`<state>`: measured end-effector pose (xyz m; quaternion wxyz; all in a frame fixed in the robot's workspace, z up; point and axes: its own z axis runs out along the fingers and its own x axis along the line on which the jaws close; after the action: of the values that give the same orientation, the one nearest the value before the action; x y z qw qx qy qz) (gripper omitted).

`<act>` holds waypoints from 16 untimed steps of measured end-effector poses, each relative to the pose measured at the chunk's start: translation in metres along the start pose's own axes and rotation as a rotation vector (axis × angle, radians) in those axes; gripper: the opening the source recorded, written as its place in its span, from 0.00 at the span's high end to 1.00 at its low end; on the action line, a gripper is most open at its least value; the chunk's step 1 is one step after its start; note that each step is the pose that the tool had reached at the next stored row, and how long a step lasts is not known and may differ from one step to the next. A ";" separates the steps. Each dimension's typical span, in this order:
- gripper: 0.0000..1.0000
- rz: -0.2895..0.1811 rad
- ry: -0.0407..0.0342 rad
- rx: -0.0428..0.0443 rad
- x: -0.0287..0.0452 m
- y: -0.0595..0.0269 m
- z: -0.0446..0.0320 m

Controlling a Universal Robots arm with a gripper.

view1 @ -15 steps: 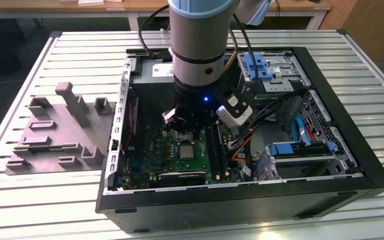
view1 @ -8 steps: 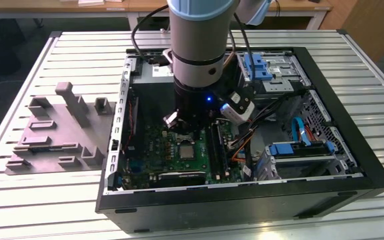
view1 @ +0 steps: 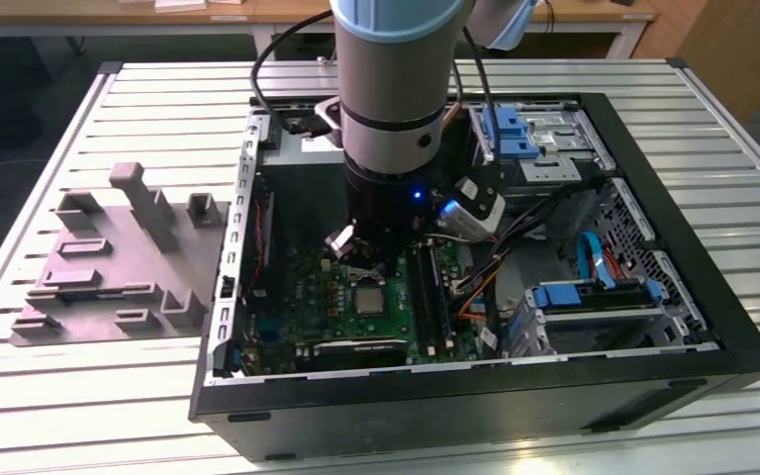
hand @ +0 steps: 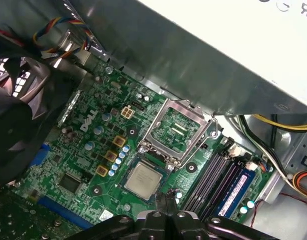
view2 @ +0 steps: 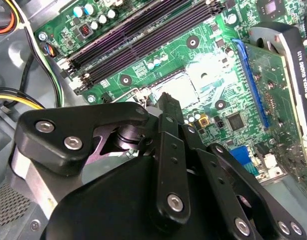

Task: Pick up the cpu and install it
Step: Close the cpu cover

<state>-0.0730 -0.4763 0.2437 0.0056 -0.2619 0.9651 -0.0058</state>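
The cpu, a small square chip with a silvery-grey top, lies flat in its socket on the green motherboard. The socket's hinged metal frame stands open beside it. My gripper hangs just above the board at the chip's edge, its two black fingers pressed together with nothing between them. In the exterior view the arm reaches down into the open black computer case; the gripper hovers just behind the cpu. In the second wrist view the fingertips point at the socket area.
Long black memory slots run beside the socket. A fan, a graphics card, cable bundles and blue drive brackets crowd the case. A grey fixture block stands on the slatted table at the exterior view's left.
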 end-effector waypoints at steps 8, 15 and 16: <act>0.89 -0.001 -0.0001 -0.0001 0.0000 0.0000 0.0001; 0.89 -0.021 -0.0004 -0.0003 0.0000 0.0000 0.0002; 0.89 -0.040 -0.0007 -0.0004 0.0000 0.0000 0.0004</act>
<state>-0.0729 -0.4763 0.2434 0.0057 -0.2811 0.9597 -0.0056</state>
